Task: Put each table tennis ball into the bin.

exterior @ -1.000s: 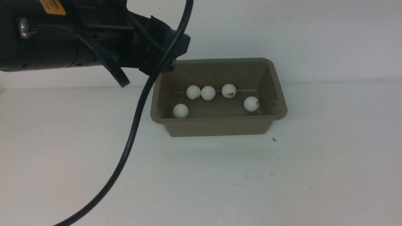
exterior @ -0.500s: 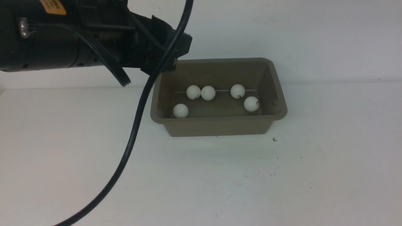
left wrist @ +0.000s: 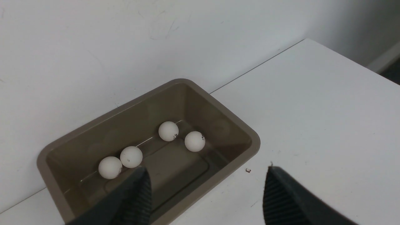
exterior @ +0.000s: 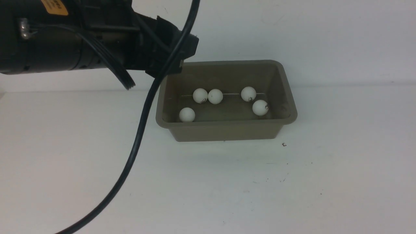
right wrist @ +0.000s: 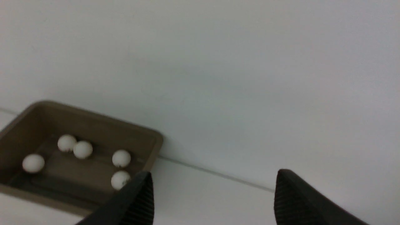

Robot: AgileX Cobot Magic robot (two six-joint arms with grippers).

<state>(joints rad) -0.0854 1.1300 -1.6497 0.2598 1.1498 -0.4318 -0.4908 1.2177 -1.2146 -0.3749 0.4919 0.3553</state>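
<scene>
Front view shows me all five balls [exterior: 215, 96] inside the bin [exterior: 227, 130], in the middle of the frame against the wall. I think the job is done. My left gripper [left wrist: 206, 190] has its fingers spread wide with nothing between them, low in its frame over the bin's near edge. My right gripper [right wrist: 214, 193] is wide and empty too. What could go wrong: my left arm [exterior: 81, 39], upper left, could bump the bin when I pull back, and balls may bounce out.

Front view faces forward, all views share bin [exterior: 227, 130]
</scene>
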